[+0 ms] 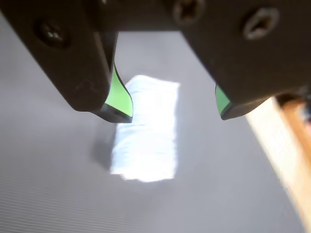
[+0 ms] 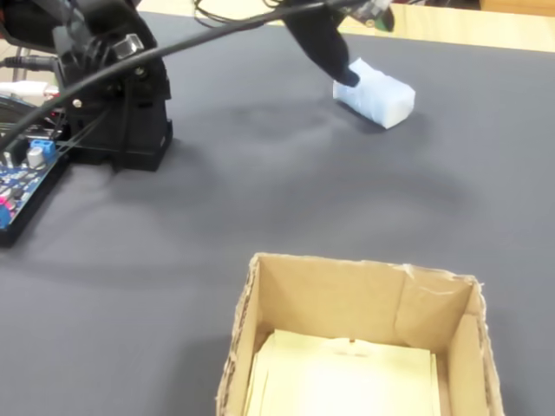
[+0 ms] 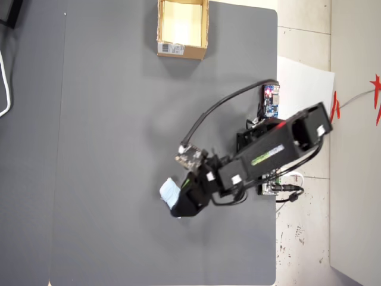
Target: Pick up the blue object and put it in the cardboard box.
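The blue object (image 1: 146, 131) is a pale, almost white oblong pad lying flat on the grey mat. In the wrist view my gripper (image 1: 172, 112) hangs open just above it, with the pad below the gap and nearer the left green-padded jaw. In the fixed view one dark finger (image 2: 328, 50) reaches down to the left end of the blue object (image 2: 377, 94). From overhead the gripper covers part of the blue object (image 3: 167, 192). The cardboard box (image 2: 347, 270) stands open at the near edge, with a pale yellowish inside. Overhead, the box (image 3: 180, 50) is at the top, far from the gripper.
The arm's black base (image 2: 117, 95) and a blue circuit board (image 2: 22, 178) sit at the left of the fixed view. A thick cable (image 2: 191, 39) arcs over the mat. A light wooden strip (image 1: 291, 141) borders the mat at the right of the wrist view.
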Controlling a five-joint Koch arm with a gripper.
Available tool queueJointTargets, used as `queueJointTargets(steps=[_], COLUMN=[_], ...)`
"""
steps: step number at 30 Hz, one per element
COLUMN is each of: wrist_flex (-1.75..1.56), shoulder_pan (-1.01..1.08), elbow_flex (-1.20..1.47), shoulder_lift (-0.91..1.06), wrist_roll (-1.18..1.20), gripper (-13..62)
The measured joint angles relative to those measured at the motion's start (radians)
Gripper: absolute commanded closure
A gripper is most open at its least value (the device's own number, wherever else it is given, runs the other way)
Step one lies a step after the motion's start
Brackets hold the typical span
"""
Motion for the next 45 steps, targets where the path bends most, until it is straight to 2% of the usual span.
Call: queueJointTargets(steps=[10, 16, 19, 23, 27, 28, 30, 35, 37, 45], wrist_flex=[0.11, 0.118, 0.117, 0.117, 0.101, 0.1, 0.052, -0.046, -0.141, -0.423], shoulder_pan=[0.008, 0.006, -0.002, -0.008, -0.011, -0.011, -0.014, -0.002, 0.017, 0.114], elbow_flex=[-0.071, -0.115, -0.138, -0.147, -0.146, -0.146, -0.13, -0.052, 0.005, 0.153], shoulder_lift=[-0.163, -0.213, -0.238, -0.253, -0.249, -0.249, -0.229, -0.164, -0.112, 0.06], wrist_roll=[0.0, 0.003, 0.005, 0.003, -0.009, -0.009, -0.089, -0.094, -0.13, -0.173], gripper=[17.7, 27.2, 29.4, 40.5, 42.1, 44.7, 49.9, 50.0, 54.2, 54.2])
